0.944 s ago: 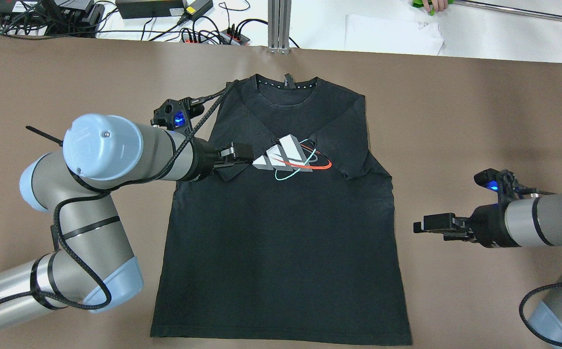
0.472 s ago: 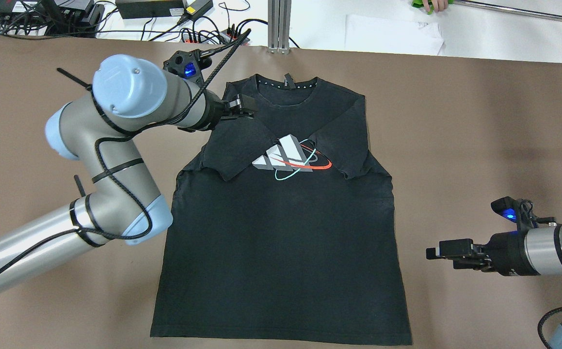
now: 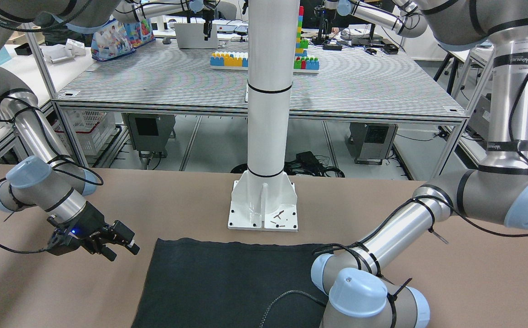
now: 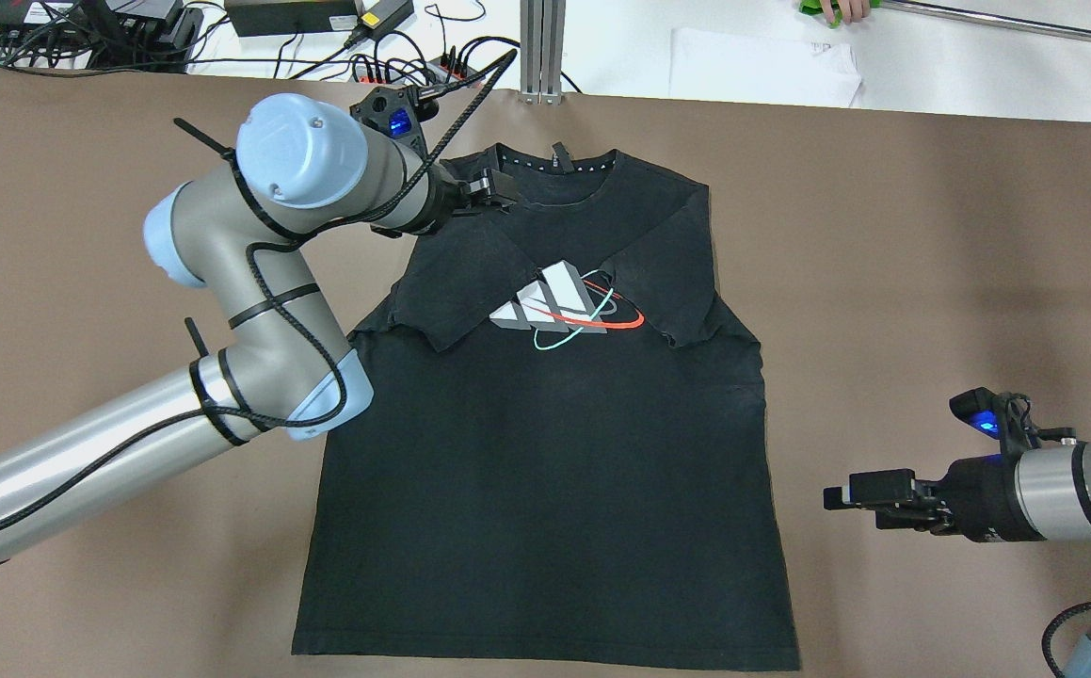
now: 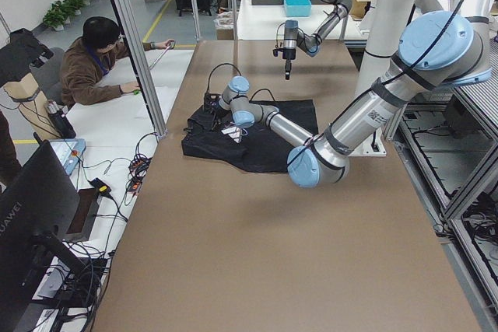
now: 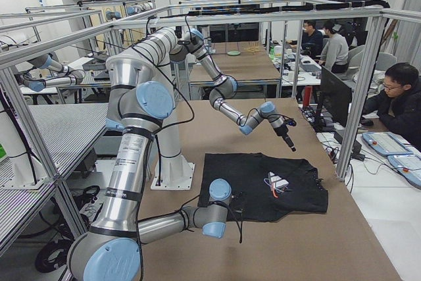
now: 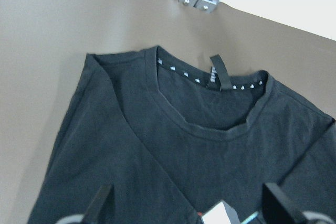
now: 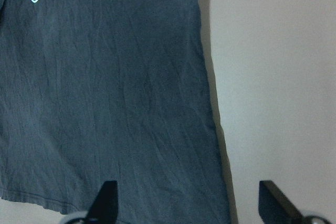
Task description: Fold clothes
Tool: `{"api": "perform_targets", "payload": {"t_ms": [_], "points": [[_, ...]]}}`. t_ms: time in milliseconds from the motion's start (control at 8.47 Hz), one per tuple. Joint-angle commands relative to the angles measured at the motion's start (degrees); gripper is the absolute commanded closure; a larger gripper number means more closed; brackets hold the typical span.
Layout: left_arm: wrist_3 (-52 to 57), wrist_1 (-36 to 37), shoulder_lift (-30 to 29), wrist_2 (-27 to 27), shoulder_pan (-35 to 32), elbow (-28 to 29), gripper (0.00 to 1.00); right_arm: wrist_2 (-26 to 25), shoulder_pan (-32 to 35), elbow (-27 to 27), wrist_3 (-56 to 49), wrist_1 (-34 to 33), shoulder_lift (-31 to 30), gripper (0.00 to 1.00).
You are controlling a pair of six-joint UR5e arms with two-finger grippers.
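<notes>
At the centre of the desk (image 4: 922, 245), the black shirt (image 4: 545, 490) lies flat, collar at 12 o'clock and both sleeves already folded inward. The left hand (image 4: 505, 188), fingers spread and empty, hovers over the shoulder at 11 o'clock, its elbow sharply bent. The right hand (image 4: 835, 495), likewise spread and empty, sits off the side edge at 4 o'clock with its forearm level. Next, you probably need to grip the shoulder and the hem for the lengthwise fold.

Your overhead looks down from the table's (image 4: 884, 235) robot-side edge; the front camera faces back. Close wrist views share the shirt (image 4: 545, 471).
</notes>
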Motion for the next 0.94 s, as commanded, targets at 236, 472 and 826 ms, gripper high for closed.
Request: {"api": "perform_targets", "payload": {"t_ms": [236,472,826], "points": [[4.8,-4.5,-8.6,5.6,-2.0,17.2,0.0,0.0,0.0,0.0,0.1,-0.1,1.8,0.06],[4.8,-13.8,-8.5,8.3,-0.6,26.1,0.0,0.0,0.0,0.0,0.1,-0.2,2.2,0.06],[4.6,-13.9,-8.4,10.3,2.4,26.5,0.0,0.1,0.1,0.0,0.0,-0.4,2.4,0.06]]}}
